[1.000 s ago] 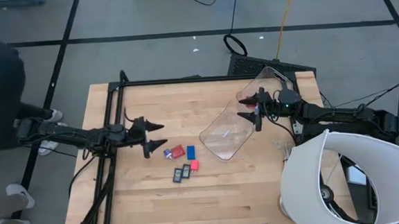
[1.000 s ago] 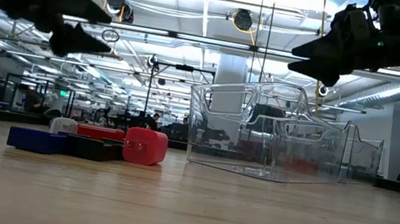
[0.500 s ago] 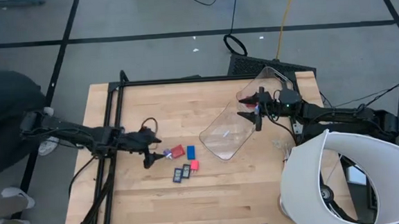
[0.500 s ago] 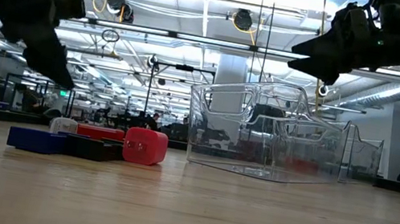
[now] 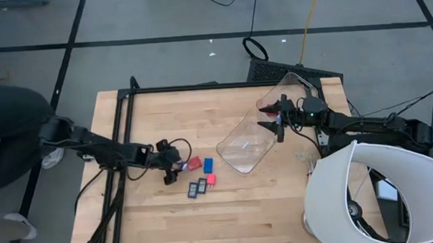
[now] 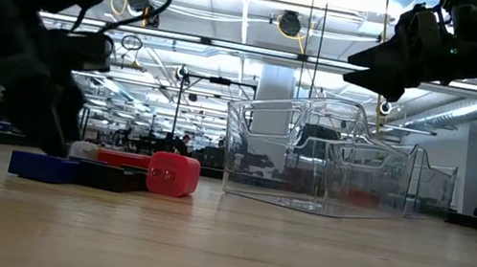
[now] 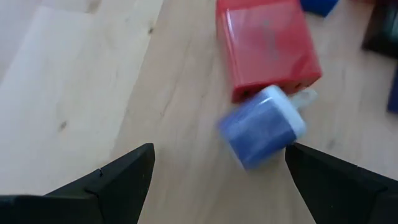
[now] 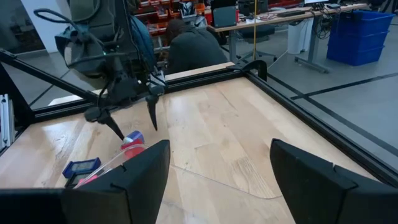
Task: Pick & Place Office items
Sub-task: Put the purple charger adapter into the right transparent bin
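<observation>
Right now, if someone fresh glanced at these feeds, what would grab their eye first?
Probably the left pincer, open and low over the small pile of office items at mid-table, closest to a light-blue block beside a red block. Next, the clear plastic bin to the right, with the right pincer open above it.

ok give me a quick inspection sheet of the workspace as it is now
surface: wooden table, bare around the pile
job's things: red block touching a blue-and-white piece; blue block, small red block, two dark flat pieces close by
clutter: clear bin, a red item seen inside
grippers: left gripper open, low over the blue-and-white piece; right gripper open above the bin
cables: yellow cable on the floor
surroundings: white lampshade-like object, person behind the table
</observation>
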### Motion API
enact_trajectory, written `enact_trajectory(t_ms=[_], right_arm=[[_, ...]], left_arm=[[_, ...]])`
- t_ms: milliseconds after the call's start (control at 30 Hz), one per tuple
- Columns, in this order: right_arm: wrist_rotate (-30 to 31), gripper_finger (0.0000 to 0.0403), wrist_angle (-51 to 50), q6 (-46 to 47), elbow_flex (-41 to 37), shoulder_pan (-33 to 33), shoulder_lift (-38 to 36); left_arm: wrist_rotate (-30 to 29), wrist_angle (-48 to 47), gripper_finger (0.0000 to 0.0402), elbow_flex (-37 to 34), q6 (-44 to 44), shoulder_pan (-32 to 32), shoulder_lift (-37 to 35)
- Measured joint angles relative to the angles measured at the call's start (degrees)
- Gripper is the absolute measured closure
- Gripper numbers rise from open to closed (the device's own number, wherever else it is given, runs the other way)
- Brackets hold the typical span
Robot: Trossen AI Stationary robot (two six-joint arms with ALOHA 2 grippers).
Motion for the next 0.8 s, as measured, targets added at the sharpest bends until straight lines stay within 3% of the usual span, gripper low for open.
enact_trajectory(t_ms=[133,333,600,800], right_arm=[[0.00,0.0138,0.11,0.00,0.00,0.00,0.00],[0.00,0.0138,0.13,0.00,0.00,0.00,0.00],[0.00,0.0138,-0.09,0.00,0.00,0.00,0.00],[0.00,0.0138,-0.08,0.00,0.00,0.00,0.00]], left_arm=[[0.89,5.53,0.0037,0.00,-3.03,0.56,2.78],[-0.45,12.56,0.0037,0.00,-0.56,2.35,4.69],[0.40,4.10,0.0037,0.13,0.84,2.68,4.68],[0.27,3.56,0.0037,0.11,-0.97,2.66,4.68]])
